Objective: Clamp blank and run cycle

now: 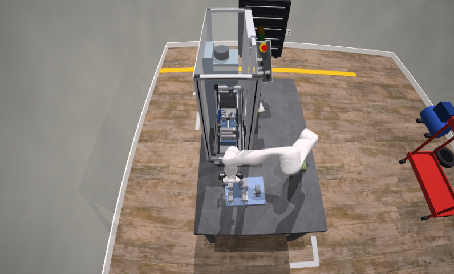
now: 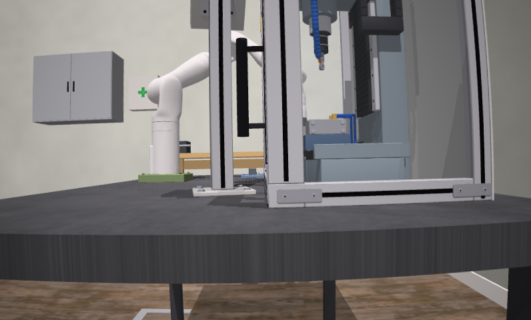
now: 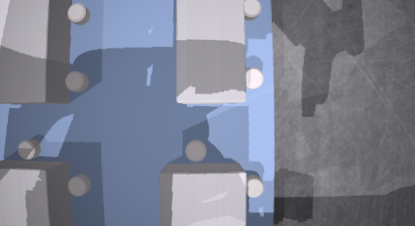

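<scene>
My gripper [image 1: 230,177] is open above the far left corner of the blue plate [image 1: 260,183] [image 3: 136,119]. Its fingertips are outside the wrist view. A blank [image 1: 230,186] stands below it, partly hidden by the gripper. Other pale blanks [image 1: 244,183] [image 1: 230,197] [image 1: 244,196] stand on the plate. The wrist view shows a narrower blank [image 3: 210,56] and a wider blank [image 3: 207,199] beside pegs. The dark setting master [image 1: 257,190] stands at the plate's right. The vise [image 1: 228,129] [image 2: 327,127] is inside the guard; I see no blank between its jaws. The low bars and work stop are unclear.
The guard [image 1: 227,77] [image 2: 387,186] stands beyond the plate. I cannot tell the door's position; its black handle [image 2: 241,87] shows. The control column's panel [image 1: 265,63] is at the guard's right; its knob and button states are unclear. The amber lamp [image 1: 260,30] looks dark.
</scene>
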